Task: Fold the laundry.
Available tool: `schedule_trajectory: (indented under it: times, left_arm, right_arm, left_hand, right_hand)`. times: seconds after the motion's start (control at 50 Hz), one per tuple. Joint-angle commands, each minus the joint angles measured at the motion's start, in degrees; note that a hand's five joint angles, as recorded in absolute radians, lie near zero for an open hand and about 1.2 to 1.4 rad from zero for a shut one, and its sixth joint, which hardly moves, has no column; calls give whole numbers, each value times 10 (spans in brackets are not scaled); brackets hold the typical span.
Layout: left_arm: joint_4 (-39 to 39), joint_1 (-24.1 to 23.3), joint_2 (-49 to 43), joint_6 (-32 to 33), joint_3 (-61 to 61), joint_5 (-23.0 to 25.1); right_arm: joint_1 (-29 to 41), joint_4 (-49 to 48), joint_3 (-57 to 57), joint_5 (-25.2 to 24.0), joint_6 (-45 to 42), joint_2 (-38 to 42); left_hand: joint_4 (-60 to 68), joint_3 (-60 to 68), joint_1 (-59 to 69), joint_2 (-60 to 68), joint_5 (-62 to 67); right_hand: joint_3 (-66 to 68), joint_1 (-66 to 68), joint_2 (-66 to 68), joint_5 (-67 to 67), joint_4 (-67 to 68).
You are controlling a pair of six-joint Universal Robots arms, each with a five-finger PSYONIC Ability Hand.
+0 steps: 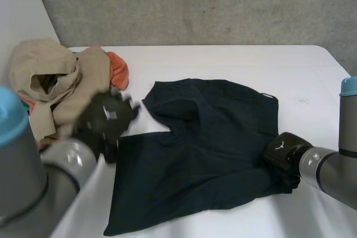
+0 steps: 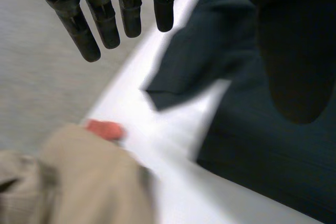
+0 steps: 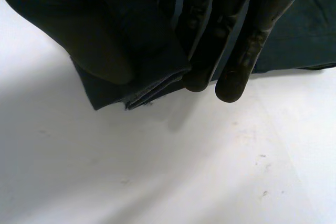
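Shorts (image 1: 206,154) on white table (image 1: 234,59) by grey wall (image 1: 195,4); right fingers (image 3: 247,40) seemingly pinch them, left fingers (image 2: 105,19) spread.

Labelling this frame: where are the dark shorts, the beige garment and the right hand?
dark shorts (image 1: 212,154), head view, middle of the fabric.
beige garment (image 1: 61,62), head view, upper fold.
right hand (image 1: 283,151), head view, back of the hand.

My left hand (image 1: 106,120) and right hand (image 1: 283,153) are matte black with small white marks. I see grey arms (image 1: 58,165) with light-blue caps (image 1: 11,116).
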Motion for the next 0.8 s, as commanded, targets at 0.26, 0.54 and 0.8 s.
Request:
schedule_trajectory:
  times: [0.26, 0.54, 0.8]
  left_arm:
    - [79, 110, -381, -218, 350, 224]
    - [78, 89, -500, -237, 453, 245]
    - [85, 71, -510, -227, 482, 225]
  right_arm:
    - [1, -69, 13, -20, 57, 2]
    - [1, -90, 23, -20, 62, 2]
    - [1, -99, 25, -21, 62, 2]
  left_hand:
    - [210, 206, 209, 206, 213]
    - [216, 213, 215, 213, 219]
    - [654, 650, 652, 650, 656]
  right_hand:
    - [120, 239, 129, 134, 118]
    - [120, 239, 129, 134, 118]
    - [120, 239, 129, 134, 118]
